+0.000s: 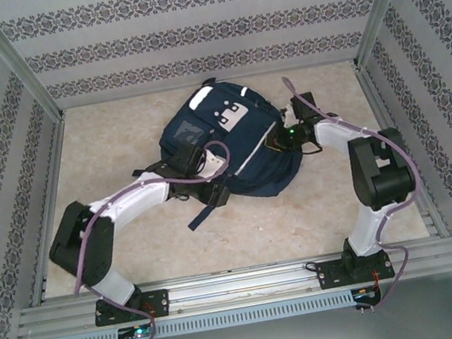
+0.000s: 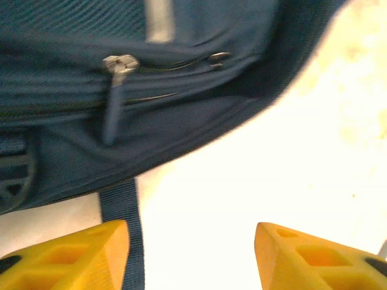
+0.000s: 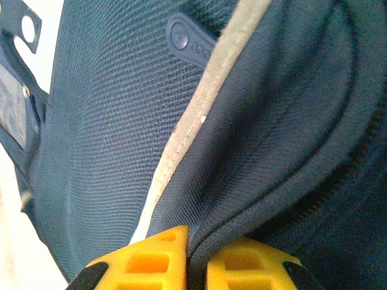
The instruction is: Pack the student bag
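Surface: a pale, mottled beige surface [image 1: 110,145], shut in on three sides by grey walls with dark patterned bands [image 1: 187,34]; an aluminium rail [image 1: 245,287] ran along the near edge.
Student bag: one large navy-blue fabric student bag [image 1: 231,147] with white patches lay flat at the middle of the surface, its top close to the far wall.
Open room: bare surface spread wide to the bag's left and in a strip between bag and near rail, with a narrower stretch on the right.
Edges: in the left wrist view the bag's curved edge crossed the picture, with bare surface beyond it.
Left gripper [image 2: 190,241]: yellow jaws stood apart over bare surface, just short of the bag's edge; one dark strap [image 2: 124,205] passed beside one jaw.
Right gripper [image 3: 196,257]: yellow jaws were together, clamped on a fold of the bag's fabric beside a grey stripe [image 3: 193,121].
Counts: one bag; two arms, the left arm [image 1: 120,208] and the right arm [image 1: 373,172]; two metal zip pulls [image 2: 120,63].
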